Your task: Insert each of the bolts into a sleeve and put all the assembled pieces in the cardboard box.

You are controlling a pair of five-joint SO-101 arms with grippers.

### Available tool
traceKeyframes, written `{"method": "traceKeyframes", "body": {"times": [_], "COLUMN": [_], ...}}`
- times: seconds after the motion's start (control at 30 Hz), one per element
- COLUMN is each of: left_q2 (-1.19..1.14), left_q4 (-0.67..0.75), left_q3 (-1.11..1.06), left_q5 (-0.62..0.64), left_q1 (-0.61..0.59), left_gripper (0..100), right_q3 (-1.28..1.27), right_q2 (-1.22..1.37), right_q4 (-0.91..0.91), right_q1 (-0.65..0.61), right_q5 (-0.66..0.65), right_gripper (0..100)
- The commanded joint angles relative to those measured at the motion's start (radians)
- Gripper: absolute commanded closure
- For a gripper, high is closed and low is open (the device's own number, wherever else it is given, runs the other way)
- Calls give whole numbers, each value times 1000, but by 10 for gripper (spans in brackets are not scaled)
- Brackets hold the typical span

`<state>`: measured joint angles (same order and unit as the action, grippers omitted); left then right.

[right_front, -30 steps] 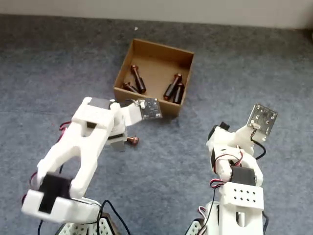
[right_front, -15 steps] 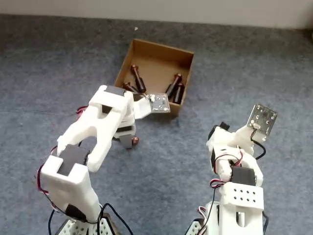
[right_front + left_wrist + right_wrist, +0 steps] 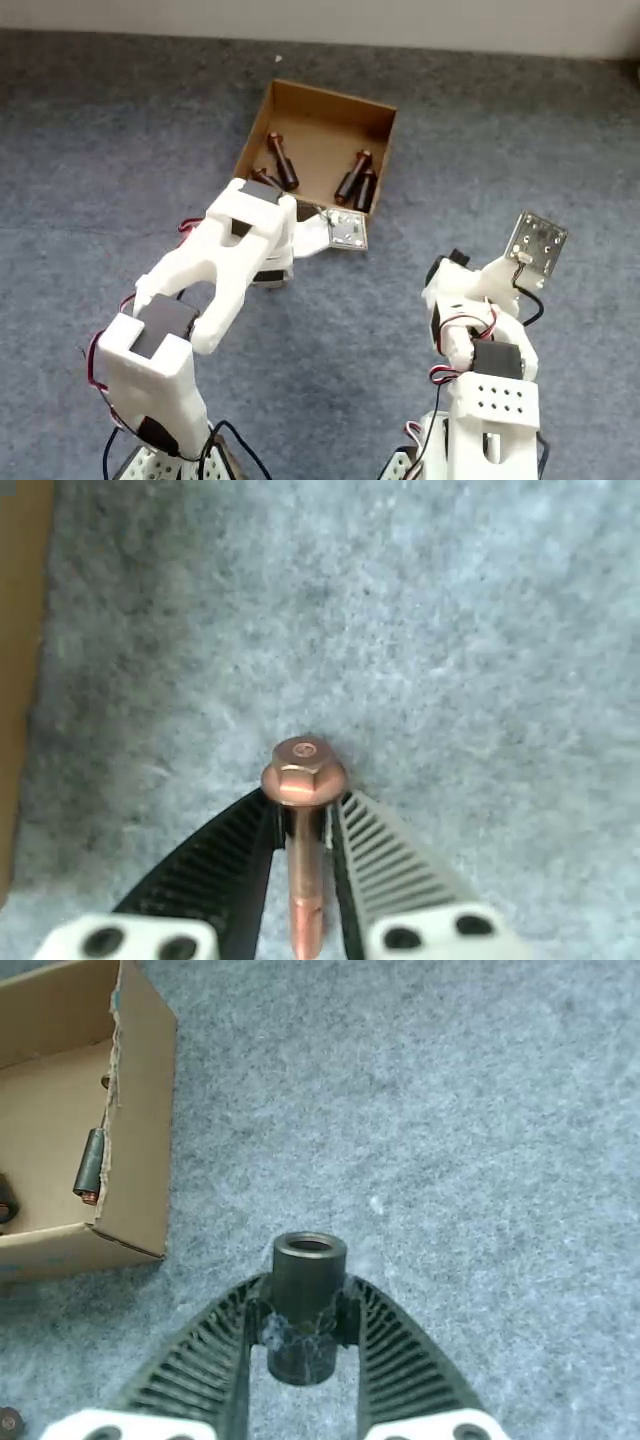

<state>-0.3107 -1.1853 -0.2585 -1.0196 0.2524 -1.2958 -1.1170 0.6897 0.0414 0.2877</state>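
A copper bolt with a hex head stands between the black fingers of my left gripper, which is shut on its shank above grey carpet. My right gripper is shut on a dark cylindrical sleeve, whose open bore faces up toward the wrist camera. In the high view my left arm stretches to just in front of the cardboard box and covers its own gripper. My right arm stands folded at the right. Several assembled pieces lie in the box.
Grey carpet covers the whole table. The box's front corner appears in the right wrist view, and its brown wall runs along one edge of the left wrist view. Open carpet lies between the two arms and to the right of the box.
My left arm has come down a little and shut its gripper on the bolt, which the arm now hides in the high view. The right arm has not moved.
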Motion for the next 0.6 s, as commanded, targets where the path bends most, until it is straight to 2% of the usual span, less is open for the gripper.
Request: {"method": "traceKeyframes", "body": {"times": [0.0, 0.23, 0.37, 0.57], "left_q2": [162, 522, 727, 951], "left_q4": [-64, -63, -63, -61], "left_q3": [15, -120, -199, -297], "left_q5": [83, 270, 394, 647], "left_q1": [15, 18, 16, 16], "left_gripper": [995, 995, 995, 995], "right_q3": [7, 8, 18, 38], "right_q2": [-18, -25, -27, -117], "right_q4": [-28, -21, 82, 120], "right_q1": [5, 10, 4, 2], "right_q5": [0, 0, 0, 0], "right_gripper": [994, 994, 994, 994]}}
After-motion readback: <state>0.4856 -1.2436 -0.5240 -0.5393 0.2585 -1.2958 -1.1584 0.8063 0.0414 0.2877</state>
